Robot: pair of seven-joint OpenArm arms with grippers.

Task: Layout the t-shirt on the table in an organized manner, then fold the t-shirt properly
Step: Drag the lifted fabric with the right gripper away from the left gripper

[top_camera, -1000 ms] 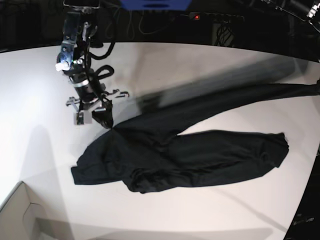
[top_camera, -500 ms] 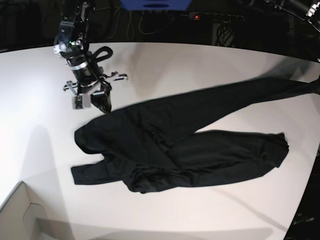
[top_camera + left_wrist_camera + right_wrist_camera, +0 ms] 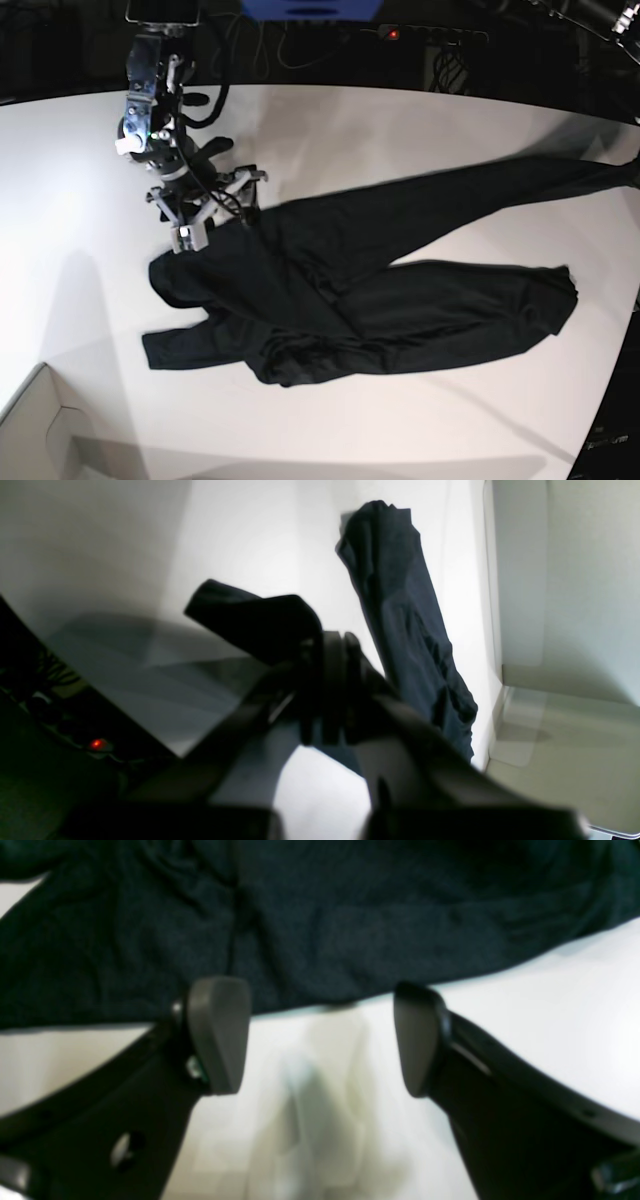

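Observation:
The black t-shirt point(image 3: 350, 290) lies rumpled across the white table point(image 3: 400, 130), one long part stretched toward the right edge. My right gripper point(image 3: 217, 226) is open at the shirt's upper left corner. In the right wrist view its fingers point(image 3: 220, 1035) stand wide apart over bare table point(image 3: 500, 990), and the t-shirt's point(image 3: 300, 915) edge lies just beyond the tips with nothing between them. In the left wrist view my left gripper point(image 3: 327, 680) is shut on a bunched end of the t-shirt point(image 3: 260, 620); the rest of the cloth lies out on the table to the right, away from the table edge.
A pale cardboard box corner point(image 3: 40, 430) sits at the near left. A power strip with a red light point(image 3: 395, 33) lies behind the table's curved far edge. The table's right edge runs close to the shirt's stretched end.
My right gripper opened and let go of the shirt's corner, which now lies on the table. The gripper shifted slightly down and right. The left gripper kept its hold.

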